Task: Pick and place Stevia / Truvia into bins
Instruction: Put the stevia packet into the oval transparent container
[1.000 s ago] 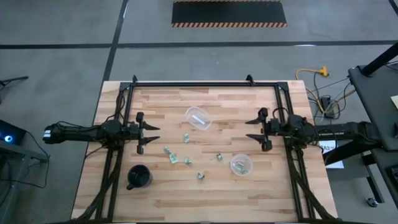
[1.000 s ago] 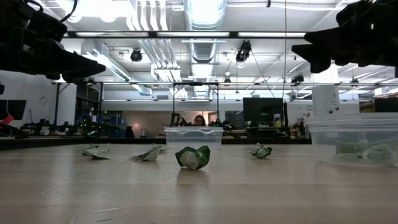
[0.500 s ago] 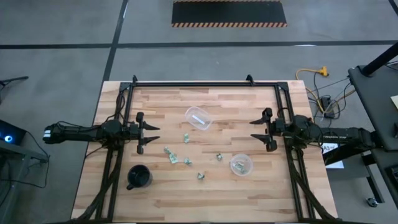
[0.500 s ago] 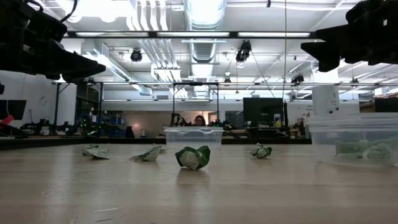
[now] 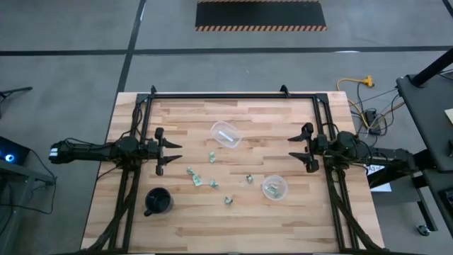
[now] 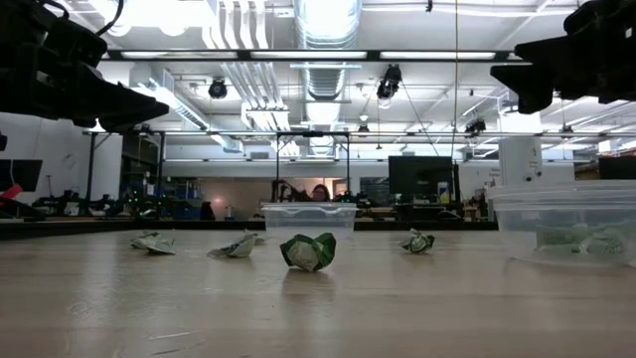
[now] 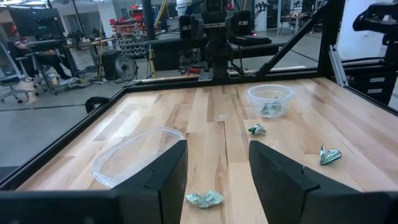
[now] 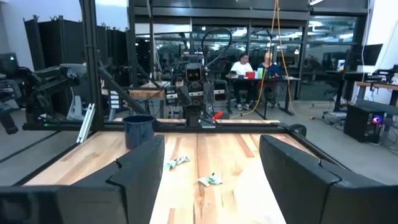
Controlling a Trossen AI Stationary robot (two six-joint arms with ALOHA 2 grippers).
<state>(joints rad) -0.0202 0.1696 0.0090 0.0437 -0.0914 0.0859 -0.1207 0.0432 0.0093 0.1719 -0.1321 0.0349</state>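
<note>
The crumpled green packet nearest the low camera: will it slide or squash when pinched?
The crumpled green packet looks like thin folded paper, so it will probably flatten between the fingers rather than resist. It seems very light, so a nudge would likely skid it across the smooth wooden table. Its irregular creases make rolling unlikely.

Crumpled green packets lie scattered between two clear containers.

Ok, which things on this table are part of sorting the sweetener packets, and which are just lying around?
Part of the job:
- loose packets
- upper clear container, standing upright
- lower clear cup, packets already inside

Just lying around:
- black mug
- yellow cable on the floor
</note>
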